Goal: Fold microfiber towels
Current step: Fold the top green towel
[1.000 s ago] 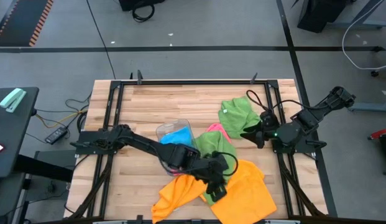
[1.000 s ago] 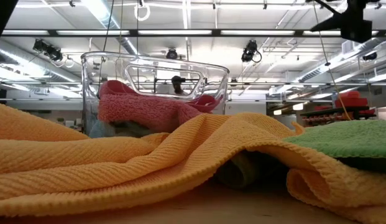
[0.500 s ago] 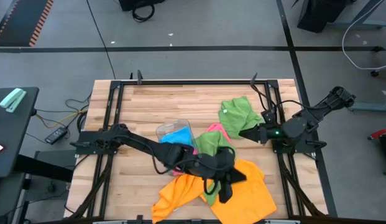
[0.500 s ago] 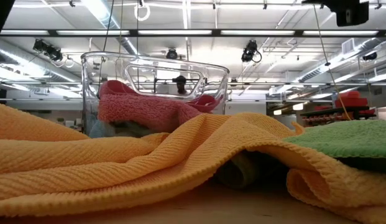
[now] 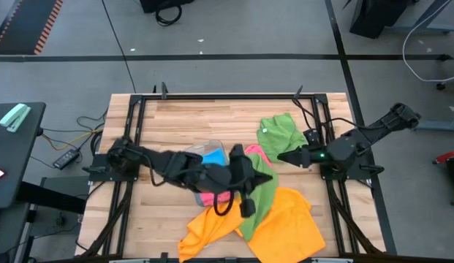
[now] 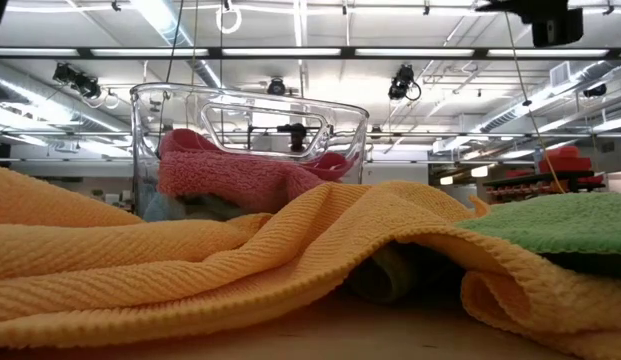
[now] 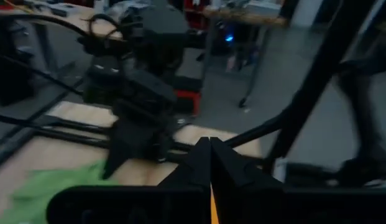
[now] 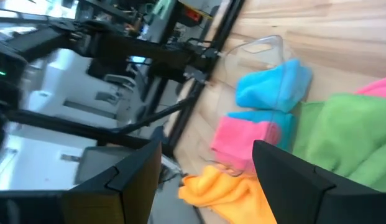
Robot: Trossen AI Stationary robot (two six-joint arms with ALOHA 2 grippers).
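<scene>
Left gripper [image 5: 246,207]: closed, empty. Right gripper [image 5: 279,157]: spread, empty.

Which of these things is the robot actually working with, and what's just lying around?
Part of the job:
orange towel
green towel by the right arm
green towel in the middle
pink towel
blue towel
clear plastic tray

Just lying about:
cables beside the table
</scene>
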